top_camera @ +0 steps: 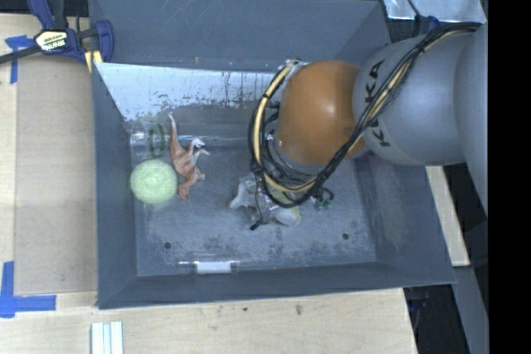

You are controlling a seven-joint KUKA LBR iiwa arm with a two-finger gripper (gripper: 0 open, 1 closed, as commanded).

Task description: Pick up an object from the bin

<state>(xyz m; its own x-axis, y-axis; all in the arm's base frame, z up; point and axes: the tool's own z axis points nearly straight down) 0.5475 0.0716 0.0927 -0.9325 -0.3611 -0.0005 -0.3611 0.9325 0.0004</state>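
My gripper (262,210) is low in the middle of the bin, under the arm's orange cover. It is right over a small pale grey-white object (243,196) that lies on the bin floor and sticks out to its left. Another whitish piece (289,217) shows just right of the gripper. I cannot tell whether the gripper touches either of them. An orange toy dinosaur (187,165) lies apart to the left.
A fuzzy light green ball (153,181) rests at the left, beside the dinosaur. A clear glass jar (148,138) lies behind it. A thin white stick (212,265) lies along the near wall. A small green bit (322,199) sits right of the gripper.
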